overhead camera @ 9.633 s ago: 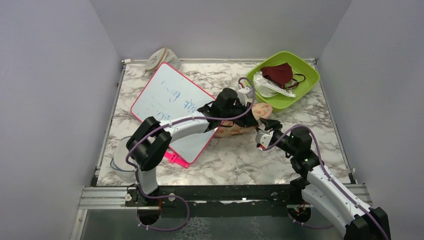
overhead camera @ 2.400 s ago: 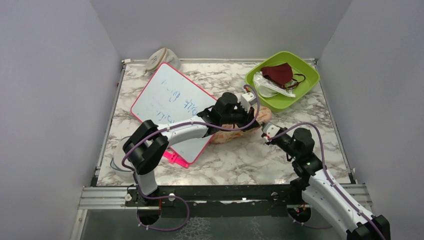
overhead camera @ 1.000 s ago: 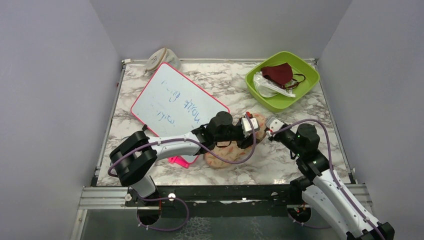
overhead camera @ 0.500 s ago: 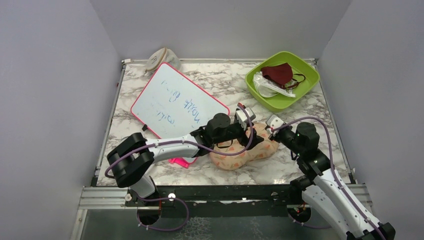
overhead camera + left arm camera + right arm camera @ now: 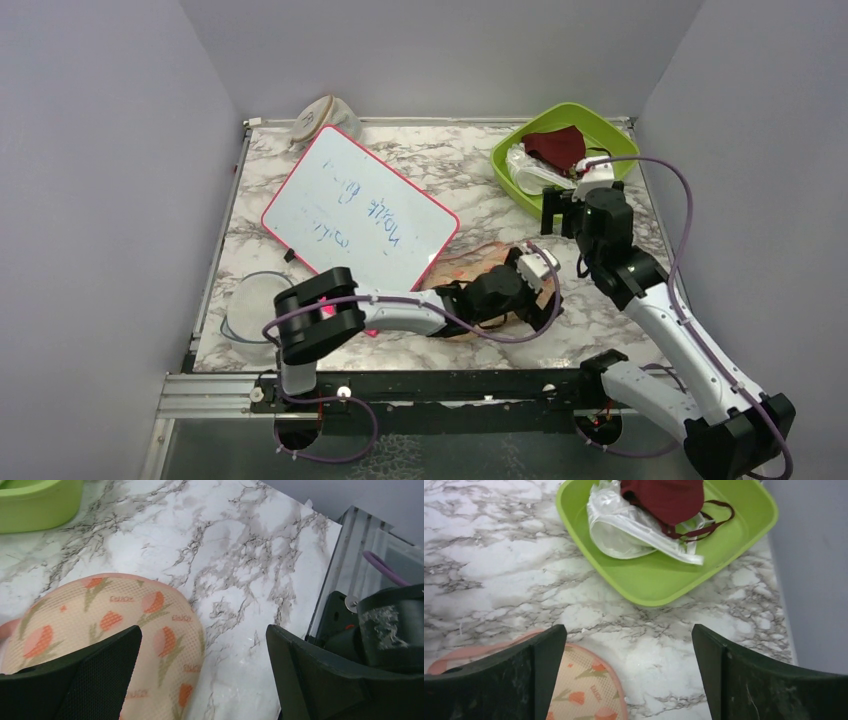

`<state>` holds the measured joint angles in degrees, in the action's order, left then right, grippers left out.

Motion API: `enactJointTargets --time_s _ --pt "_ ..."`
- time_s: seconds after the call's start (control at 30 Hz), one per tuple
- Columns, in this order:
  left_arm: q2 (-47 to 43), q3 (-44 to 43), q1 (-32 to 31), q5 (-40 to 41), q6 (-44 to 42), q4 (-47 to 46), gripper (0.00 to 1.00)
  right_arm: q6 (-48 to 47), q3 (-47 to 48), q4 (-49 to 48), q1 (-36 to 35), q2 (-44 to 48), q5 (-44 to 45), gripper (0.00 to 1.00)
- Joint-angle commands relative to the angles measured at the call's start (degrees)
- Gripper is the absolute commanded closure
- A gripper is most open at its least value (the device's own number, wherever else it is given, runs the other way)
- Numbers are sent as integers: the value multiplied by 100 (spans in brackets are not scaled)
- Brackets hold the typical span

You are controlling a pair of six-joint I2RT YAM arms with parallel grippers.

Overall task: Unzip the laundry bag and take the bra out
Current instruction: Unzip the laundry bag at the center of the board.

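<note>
Bag (image 5: 468, 262) lies crosswise at lower centre, just below the spread left gripper (image 5: 202, 645); the spread right gripper (image 5: 629, 645) hovers farther, upper right.

You look down on a white marble-patterned table (image 5: 470, 165) veined in grey, lit evenly and softly. Plain, pale lavender-grey panels close it in on three sides: the left wall (image 5: 100, 200), the back wall (image 5: 440, 50) and the right wall (image 5: 760, 150). A silver metal rail (image 5: 200, 396) runs along the table's near edge, with a black strip just behind it.
</note>
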<state>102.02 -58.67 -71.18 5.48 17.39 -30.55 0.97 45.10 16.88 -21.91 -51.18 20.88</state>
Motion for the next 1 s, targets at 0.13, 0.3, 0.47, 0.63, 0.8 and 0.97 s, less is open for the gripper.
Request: enactJointTargets --time_s 0.13,0.3,0.47,0.63,0.8,0.97 --pt "1457 -1806 -346 1794 -127 1485 18 1402 1771 1980 13 -161 906 0" --pt "2204 -2758 -449 2438 -435 1980 31 1377 2170 2187 15 260 825 0" --pt "2867 -3558 -458 2876 -643 2623 40 1284 2309 2280 17 504 478 0" --pt "2941 -3465 -450 2802 -697 2850 57 1156 2171 2338 14 624 -244 0" --pt "2356 -2732 -379 2184 -664 2708 81 1135 1967 2307 12 805 -973 0" --pt "1505 -1680 -289 1363 -864 2078 100 890 1826 2214 16 948 -991 0"
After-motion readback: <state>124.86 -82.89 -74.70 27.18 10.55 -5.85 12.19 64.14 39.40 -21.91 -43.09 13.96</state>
